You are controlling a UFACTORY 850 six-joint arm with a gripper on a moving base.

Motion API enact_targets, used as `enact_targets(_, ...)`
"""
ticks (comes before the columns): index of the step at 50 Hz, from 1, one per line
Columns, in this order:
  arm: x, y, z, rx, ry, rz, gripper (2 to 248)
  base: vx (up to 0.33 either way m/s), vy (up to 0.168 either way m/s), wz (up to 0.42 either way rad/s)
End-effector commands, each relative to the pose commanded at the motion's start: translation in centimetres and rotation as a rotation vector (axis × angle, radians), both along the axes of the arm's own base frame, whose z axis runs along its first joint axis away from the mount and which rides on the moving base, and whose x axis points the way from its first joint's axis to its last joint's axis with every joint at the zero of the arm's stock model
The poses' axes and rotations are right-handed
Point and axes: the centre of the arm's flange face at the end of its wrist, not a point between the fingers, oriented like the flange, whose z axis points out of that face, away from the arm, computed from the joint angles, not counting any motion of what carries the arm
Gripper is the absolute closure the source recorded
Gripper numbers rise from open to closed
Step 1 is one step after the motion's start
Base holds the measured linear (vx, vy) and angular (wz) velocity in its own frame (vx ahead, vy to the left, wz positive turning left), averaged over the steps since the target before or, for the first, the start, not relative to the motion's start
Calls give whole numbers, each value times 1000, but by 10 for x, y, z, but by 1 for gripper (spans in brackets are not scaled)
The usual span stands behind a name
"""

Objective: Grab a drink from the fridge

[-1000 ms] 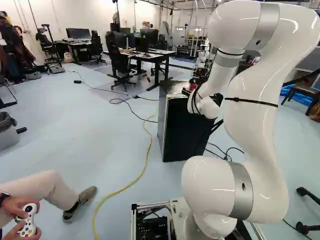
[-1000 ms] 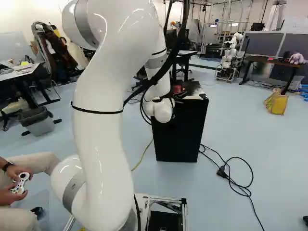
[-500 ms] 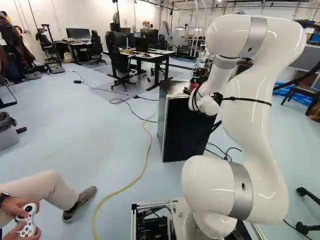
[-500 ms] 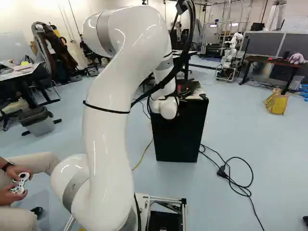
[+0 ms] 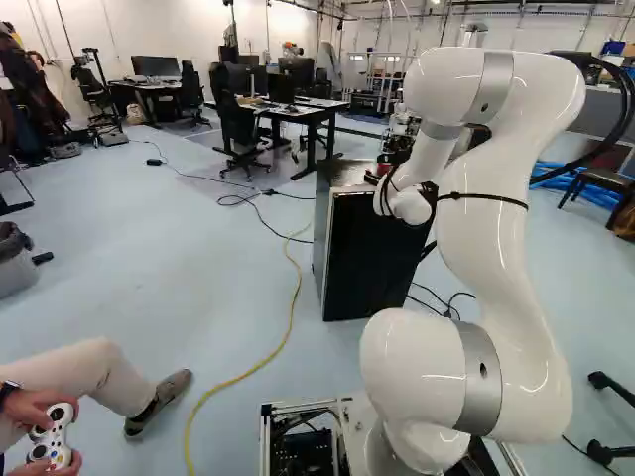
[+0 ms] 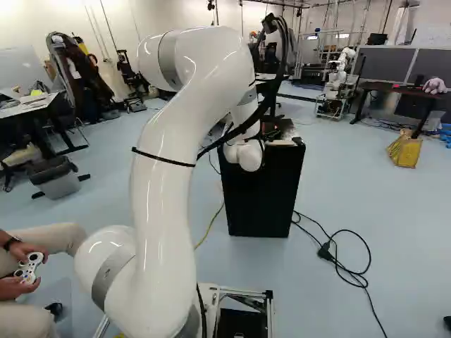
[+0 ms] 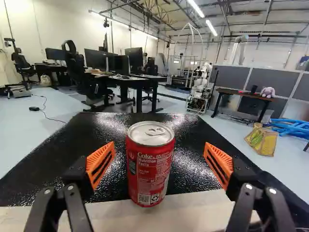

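The white arm [image 6: 162,190] reaches forward from its base to the black fridge [image 6: 264,197], its wrist low over the near side of the top. The fridge's top [image 7: 72,145] is glossy black, with a pale strip [image 7: 193,208] along its near edge. The jaws stand wide apart with nothing gripped, orange pads [image 7: 100,164] to left and right of the drink. That drink, a red can [image 7: 150,164], stands upright on the fridge near that edge, closer to the left pad than the right; whether it is fully between them in depth I cannot tell. The step in hand looks like lining up for the grasp. Next, I judge, a small shift left to centre, forward if needed, then an even close and a straight lift; closing off-centre could push or tip the can.
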Motion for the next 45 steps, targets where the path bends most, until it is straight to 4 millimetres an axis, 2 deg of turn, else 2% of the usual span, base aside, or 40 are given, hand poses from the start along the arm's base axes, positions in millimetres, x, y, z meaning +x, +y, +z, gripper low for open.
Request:
enact_targets(5,0,0,0,0,0,0,12,0,0,0)
enact_targets(6,0,0,0,0,0,0,50,0,0,0)
enact_targets(10,0,0,0,0,0,0,50,0,0,0)
enact_targets(11,0,0,0,0,0,0,88,0,0,0)
enact_targets(15,0,0,0,0,0,0,88,0,0,0)
enact_targets(16,0,0,0,0,0,0,125,0,0,0)
enact_targets(20,0,0,0,0,0,0,125,0,0,0)
enact_targets(21,0,0,0,0,0,0,151,0,0,0)
enact_targets(45,0,0,23,-14,-34,0,151,0,0,0)
